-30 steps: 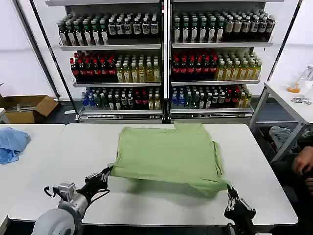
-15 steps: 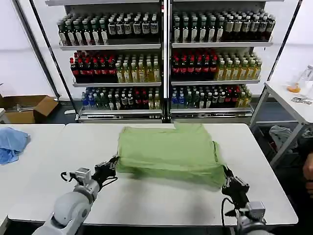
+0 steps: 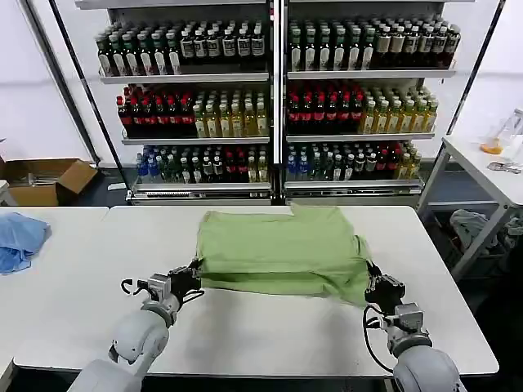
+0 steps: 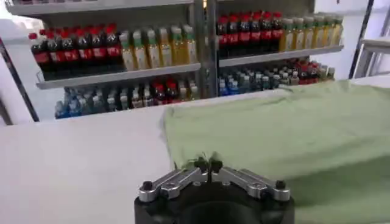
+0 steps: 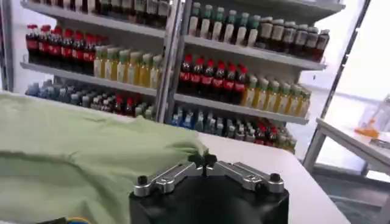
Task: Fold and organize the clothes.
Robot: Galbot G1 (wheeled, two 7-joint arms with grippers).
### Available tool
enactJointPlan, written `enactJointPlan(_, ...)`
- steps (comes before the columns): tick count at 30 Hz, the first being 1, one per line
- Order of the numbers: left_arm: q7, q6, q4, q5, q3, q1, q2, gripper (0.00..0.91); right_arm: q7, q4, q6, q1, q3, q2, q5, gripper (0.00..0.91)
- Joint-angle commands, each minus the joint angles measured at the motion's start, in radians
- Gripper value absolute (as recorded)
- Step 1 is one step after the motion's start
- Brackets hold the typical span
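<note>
Behind the work, two tall shelf racks (image 3: 274,98) full of bottled drinks span the far wall. White table (image 3: 245,327) in front of me, a second white table (image 3: 41,278) butted on its left with a light blue cloth (image 3: 18,241) on it. A cardboard box (image 3: 45,180) sits on the floor far left.

Light green shirt (image 3: 282,249) lies mid-table, toward the far edge, back side up, its near hem raised off the table between my two grippers. It looks doubled over along that near edge.

My left gripper (image 3: 189,276) is at the shirt's near-left corner, fingers pinched together on the fabric; left wrist view (image 4: 207,163) shows the tips meeting on the hem. My right gripper (image 3: 374,282) is at the near-right corner, likewise clamped on the cloth, confirmed in the right wrist view (image 5: 206,160).
</note>
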Motion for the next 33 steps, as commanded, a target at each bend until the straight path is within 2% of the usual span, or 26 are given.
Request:
enactJointPlan(1,-0.006,0.0,0.032,0.032,0.021,-0.021,-0.019,0.907,-0.009,-0.055,-0.023,0.052,-0.035,-0.014,-0.01,0.907)
enactJointPlan(9,-0.027,-0.012,-0.047,0.037,-0.034,0.067,-0.019,0.907,-0.016,0.061,0.01,-0.089,0.028,0.03,-0.006,0.907)
enactJointPlan(13,-0.034,-0.019,-0.032,0.036,-0.044,0.1,-0.017,0.907,-0.001,0.116,0.004,-0.193,0.072,0.048,-0.006,0.907)
enactJointPlan(20,-0.037,-0.018,0.02,0.035,-0.031,0.078,-0.031,0.907,0.042,0.045,-0.053,-0.177,0.097,0.049,0.078,0.907)
enactJointPlan(21,-0.037,-0.016,0.027,0.034,-0.028,0.073,-0.034,0.877,0.047,0.033,-0.057,-0.168,0.091,0.047,0.092,0.907)
enactJointPlan(22,-0.036,-0.014,0.034,0.033,-0.024,0.067,-0.035,0.343,0.05,0.017,-0.058,-0.158,0.085,0.046,0.1,0.907)
enactJointPlan(23,-0.035,-0.014,0.04,0.034,-0.02,0.063,-0.036,0.171,0.051,0.005,-0.062,-0.146,0.08,0.044,0.108,0.907)
enactJointPlan(24,-0.032,-0.014,0.045,0.034,-0.016,0.059,-0.037,0.04,0.052,-0.003,-0.067,-0.139,0.074,0.043,0.123,0.856)
enactJointPlan(25,-0.029,-0.015,0.05,0.034,-0.015,0.055,-0.038,0.02,0.053,-0.01,-0.072,-0.128,0.067,0.041,0.137,0.715)
enactJointPlan(26,-0.026,-0.018,0.054,0.035,-0.013,0.052,-0.04,0.02,0.053,-0.016,-0.075,-0.12,0.061,0.041,0.147,0.302)
enactJointPlan(27,-0.023,-0.023,0.057,0.035,-0.012,0.051,-0.042,0.02,0.052,-0.025,-0.075,-0.113,0.053,0.04,0.158,0.05)
enactJointPlan(28,-0.019,-0.024,0.058,0.035,-0.012,0.05,-0.042,0.02,0.051,-0.03,-0.075,-0.107,0.045,0.039,0.168,0.0)
enactJointPlan(33,-0.007,-0.023,0.07,0.023,-0.009,0.044,-0.049,0.02,0.048,-0.056,-0.055,-0.083,0.014,0.04,0.181,0.0)
